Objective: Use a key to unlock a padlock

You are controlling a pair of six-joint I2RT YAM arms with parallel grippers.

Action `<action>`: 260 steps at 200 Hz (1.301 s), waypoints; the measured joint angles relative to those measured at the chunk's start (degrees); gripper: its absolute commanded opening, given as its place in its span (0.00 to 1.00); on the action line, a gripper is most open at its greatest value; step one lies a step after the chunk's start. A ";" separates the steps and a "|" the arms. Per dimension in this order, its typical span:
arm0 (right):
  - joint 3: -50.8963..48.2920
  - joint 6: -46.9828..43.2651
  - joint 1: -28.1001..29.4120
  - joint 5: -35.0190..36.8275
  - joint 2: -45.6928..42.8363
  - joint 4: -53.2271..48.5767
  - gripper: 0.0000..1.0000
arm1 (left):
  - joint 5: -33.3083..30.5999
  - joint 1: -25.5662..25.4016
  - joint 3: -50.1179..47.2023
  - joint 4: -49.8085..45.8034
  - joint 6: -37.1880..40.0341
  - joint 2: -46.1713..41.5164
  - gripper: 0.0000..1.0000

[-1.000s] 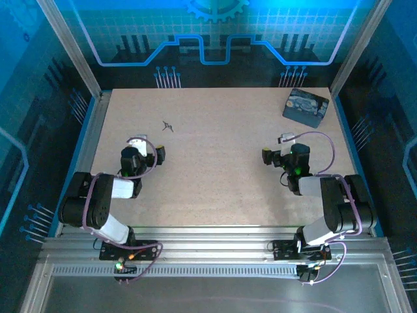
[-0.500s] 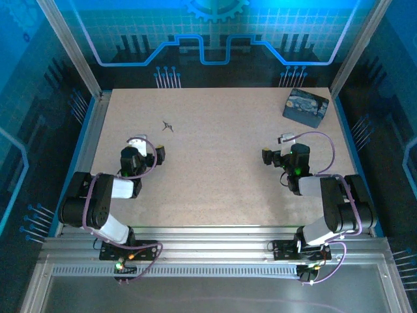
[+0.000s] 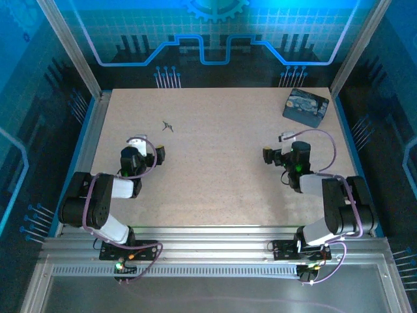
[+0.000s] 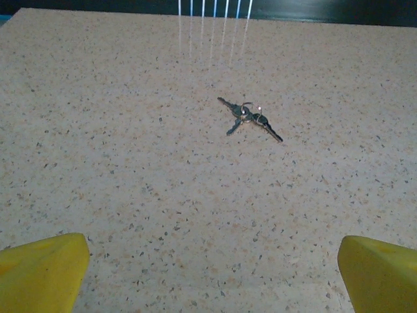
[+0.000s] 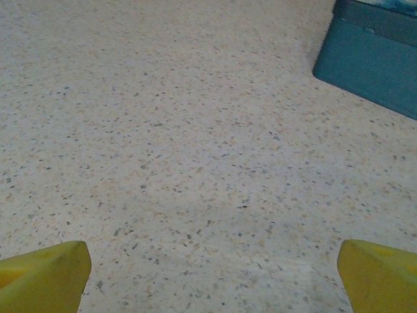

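Key [image 3: 168,125]: a small dark bunch on a ring, lying flat on the worktop [image 3: 221,189] toward the far left, exactly where it lay a second ago, and untouched. In the left wrist view it [image 4: 246,117] sits ahead of the left claw [image 4: 210,277] and slightly right of centre, well apart from the yellow fingertips. That left claw [image 3: 148,147] has not moved and stands wide open, holding nothing. The one change is slight: the right claw [image 3: 277,147] has shifted a touch and its cable loop [image 3: 319,140] has risen with it, jaws still spread wide and empty. So the task looks barely begun, with the pickup yet to come. Only bare worktop lies between the left claw and the key, so nothing blocks the reach; the trouble is more likely the key's thin, flat lie. The blue box [image 3: 305,107] stands at the far right corner, ahead and to the right of the right claw [image 5: 212,277].
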 measured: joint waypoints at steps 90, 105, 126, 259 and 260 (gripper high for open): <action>34.69 9.31 -15.08 -0.44 6.62 -29.35 0.96 | -12.02 1.49 23.26 -35.50 -10.97 -9.38 0.99; 39.58 9.62 -15.37 -0.70 11.37 -32.46 0.96 | -14.08 1.53 29.53 -44.22 -14.36 -9.05 0.99; 47.21 10.29 -15.65 -0.46 17.84 -37.88 0.95 | -16.70 0.83 36.02 -53.79 -18.27 -9.03 0.99; 82.95 15.96 -23.50 -6.93 48.28 -55.39 0.78 | -22.25 -10.60 43.93 -79.89 -21.11 -9.01 0.99; 83.10 15.93 -23.50 -7.02 48.35 -55.41 0.78 | -22.25 -10.60 43.93 -79.89 -21.11 -9.01 0.99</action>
